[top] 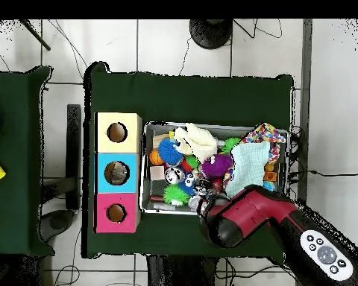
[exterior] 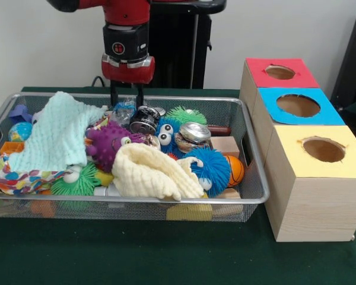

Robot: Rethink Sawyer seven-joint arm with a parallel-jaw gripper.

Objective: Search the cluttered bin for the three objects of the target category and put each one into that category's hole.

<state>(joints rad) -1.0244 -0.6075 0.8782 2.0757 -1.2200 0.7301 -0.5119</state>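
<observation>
Your tool (exterior: pixel 126 97) is down at the far rim of the bin (exterior: pixel 258 178), its two dark fingers standing apart on either side of the top of a crinkled clear bottle (exterior: pixel 124 110) that lies against the far wall between the mint cloth (exterior: pixel 56 133) and a shiny can (exterior: pixel 145 119). That bottle is the only one of the three you can pick out here; if the other two are in the bin they are hidden, most likely under the mint cloth, the cream cloth (exterior: pixel 154 172) or the fuzzy balls, of which the purple ball (exterior: pixel 107 144) sits just in front of the bottle. By the look of it you are at the reach for the first bottle, with none delivered yet. Next you would lower the open fingers around the bottle, taking care not to catch the can beside it or the mesh wall behind it, then close and lift clear of the clutter. The thin plastic will probably buckle and could slip, so grip it across the body. From there it must travel to the boxes beside the bin on the bench (exterior: pixel 166 255): red box (exterior: pixel 279 80), blue box (exterior: pixel 296 113), yellow box (exterior: pixel 317 178). Nothing visible tells you which hole takes bottles.
</observation>
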